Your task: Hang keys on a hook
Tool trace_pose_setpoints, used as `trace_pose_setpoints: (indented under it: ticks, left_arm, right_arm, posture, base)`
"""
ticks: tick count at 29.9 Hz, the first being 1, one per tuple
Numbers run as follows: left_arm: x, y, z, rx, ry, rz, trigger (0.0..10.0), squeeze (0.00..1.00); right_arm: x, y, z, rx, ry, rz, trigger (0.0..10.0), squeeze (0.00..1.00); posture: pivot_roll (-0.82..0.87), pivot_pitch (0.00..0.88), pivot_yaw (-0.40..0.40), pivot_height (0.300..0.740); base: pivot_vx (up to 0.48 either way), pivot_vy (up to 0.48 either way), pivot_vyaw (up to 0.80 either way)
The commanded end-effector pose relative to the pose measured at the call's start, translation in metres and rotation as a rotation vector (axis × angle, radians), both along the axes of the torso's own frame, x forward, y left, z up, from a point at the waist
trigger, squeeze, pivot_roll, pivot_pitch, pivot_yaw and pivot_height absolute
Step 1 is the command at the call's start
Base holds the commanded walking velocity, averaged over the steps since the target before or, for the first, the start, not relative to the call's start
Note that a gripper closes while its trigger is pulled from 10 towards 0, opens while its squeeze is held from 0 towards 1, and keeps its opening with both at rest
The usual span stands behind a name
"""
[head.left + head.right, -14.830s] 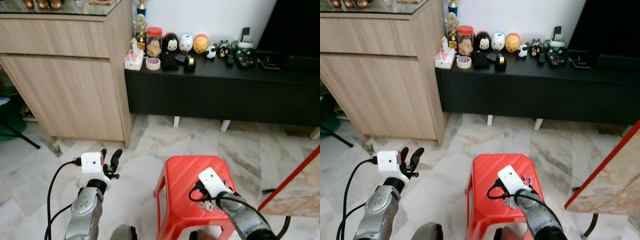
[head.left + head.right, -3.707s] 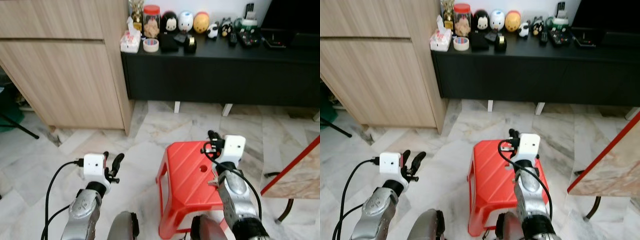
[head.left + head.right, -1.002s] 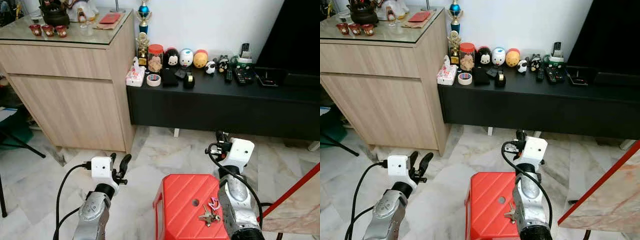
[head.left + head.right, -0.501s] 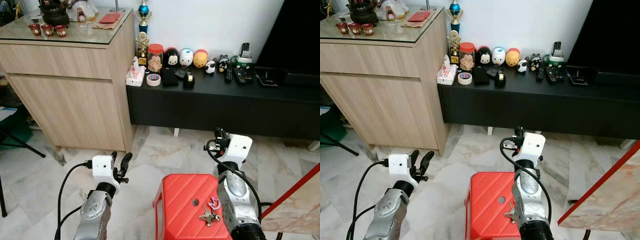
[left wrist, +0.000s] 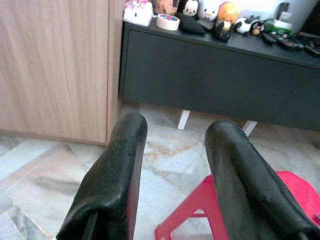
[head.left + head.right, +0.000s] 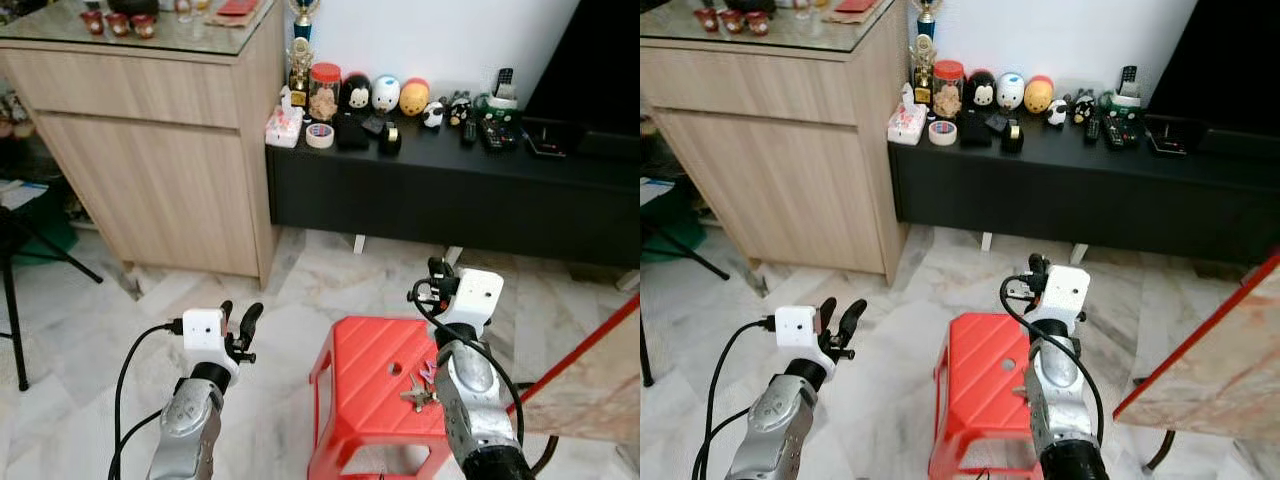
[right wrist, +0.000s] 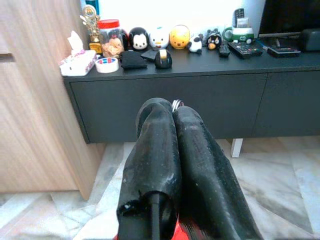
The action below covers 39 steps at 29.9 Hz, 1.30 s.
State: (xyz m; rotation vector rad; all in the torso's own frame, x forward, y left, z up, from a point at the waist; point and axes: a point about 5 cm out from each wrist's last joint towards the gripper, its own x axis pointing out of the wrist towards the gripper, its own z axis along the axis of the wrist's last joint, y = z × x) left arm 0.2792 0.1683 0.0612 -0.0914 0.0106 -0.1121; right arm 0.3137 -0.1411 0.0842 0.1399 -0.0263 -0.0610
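I see the keys [image 6: 420, 389] lying on the red stool [image 6: 365, 400], just beside my right arm. My right gripper [image 7: 172, 107] is raised over the stool's far edge, fingers pressed together with a bit of silver ring between the tips. My left gripper [image 5: 172, 135] hovers over the floor, fingers apart.

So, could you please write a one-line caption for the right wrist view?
Right end effector, fingers closed on a small metal ring, facing a black cabinet with figurines on top.
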Motion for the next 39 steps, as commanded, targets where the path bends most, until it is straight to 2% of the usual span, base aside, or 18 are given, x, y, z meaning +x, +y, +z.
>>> trace_pose_setpoints:
  ticks: [1,6,12,19,22,23,24,25,26,29,30,31,32,33,36,39]
  left_arm:
    - [0.0,0.0,0.002,0.003,-0.012,0.003,10.0,0.0]
    - [0.0,0.001,0.002,0.004,-0.012,0.002,10.0,0.0]
    - [0.0,0.001,0.001,0.008,-0.009,0.006,10.0,0.0]
    - [0.001,0.003,-0.003,0.018,0.018,0.007,10.0,0.0]
    - [0.001,0.011,-0.019,0.0,0.101,0.03,10.0,0.0]
    - [0.001,0.011,-0.019,0.0,0.101,0.03,10.0,0.0]
    - [-0.001,0.018,-0.032,-0.02,0.174,0.047,10.0,0.0]
    - [-0.003,0.02,-0.04,-0.004,0.218,0.038,10.0,0.0]
    - [-0.003,0.02,-0.04,-0.004,0.218,0.038,10.0,0.0]
    - [-0.015,0.028,-0.067,0.053,0.386,0.004,10.0,0.0]
    - [-0.018,0.03,-0.073,0.063,0.426,-0.002,10.0,0.0]
    - [-0.018,0.03,-0.073,0.063,0.426,-0.002,10.0,0.0]
    - [-0.029,0.033,-0.088,0.095,0.53,-0.012,10.0,0.0]
    - [-0.032,0.033,-0.092,0.104,0.558,-0.013,10.0,0.0]
    - [-0.045,0.038,-0.105,0.13,0.651,0.0,10.0,0.0]
    - [-0.058,0.039,-0.116,0.143,0.731,0.005,10.0,0.0]
  right_arm:
    - [-0.001,-0.001,-0.005,-0.01,0.027,0.0,10.0,0.0]
    - [-0.002,-0.001,-0.008,-0.011,0.039,-0.001,10.0,0.0]
    - [-0.002,-0.002,-0.01,-0.012,0.051,0.004,10.0,0.0]
    - [-0.007,-0.009,-0.035,-0.031,0.174,0.031,10.0,0.0]
    - [-0.016,-0.016,-0.06,-0.051,0.29,0.045,10.0,0.0]
    - [-0.016,-0.016,-0.06,-0.051,0.29,0.045,10.0,0.0]
    - [-0.025,-0.02,-0.076,-0.048,0.36,0.054,10.0,0.0]
    - [-0.03,-0.022,-0.085,-0.061,0.414,0.058,10.0,0.0]
    - [-0.03,-0.022,-0.085,-0.061,0.414,0.058,10.0,0.0]
    - [-0.052,-0.028,-0.112,-0.076,0.573,0.074,10.0,0.0]
    - [-0.059,-0.03,-0.118,-0.075,0.614,0.071,10.0,0.0]
    - [-0.059,-0.03,-0.118,-0.075,0.614,0.071,10.0,0.0]
    - [-0.077,-0.036,-0.134,-0.082,0.719,0.049,10.0,0.0]
    - [-0.082,-0.038,-0.138,-0.085,0.745,0.039,10.0,0.0]
    - [-0.095,-0.041,-0.147,0.007,0.791,-0.017,10.0,0.0]
    - [-0.115,-0.044,-0.159,0.01,0.871,-0.033,10.0,0.0]
  posture:
    - [0.1,0.032,-0.065,0.74]
    - [0.11,0.031,-0.066,0.74]
    - [0.1,0.031,-0.067,0.74]
    - [0.11,0.031,-0.07,0.74]
    - [0.11,0.027,-0.071,0.74]
    - [0.11,0.027,-0.071,0.74]
    - [0.12,0.023,-0.073,0.74]
    - [0.12,0.022,-0.074,0.74]
    - [0.12,0.022,-0.074,0.74]
    - [0.12,0.013,-0.069,0.74]
    - [0.12,0.013,-0.069,0.74]
    - [0.12,0.013,-0.069,0.74]
    - [0.13,0.009,-0.063,0.74]
    - [0.13,0.009,-0.061,0.74]
    - [0.11,0.002,-0.051,0.74]
    - [0.11,0.0,-0.049,0.74]
  base:
    - [-0.289,0.0,0.0]
    - [-0.282,0.0,0.0]
    - [0.0,0.0,0.0]
    - [0.0,0.0,0.0]
    - [0.0,0.0,0.0]
    - [0.0,0.0,0.0]
    - [0.0,0.0,0.0]
    - [0.0,0.0,0.0]
    - [0.0,0.0,0.0]
    - [0.0,0.0,0.0]
    - [0.0,0.0,0.0]
    - [0.0,0.0,0.0]
    - [0.0,0.0,0.0]
    - [0.0,0.0,0.0]
    - [0.0,0.0,0.0]
    - [0.0,0.0,0.0]
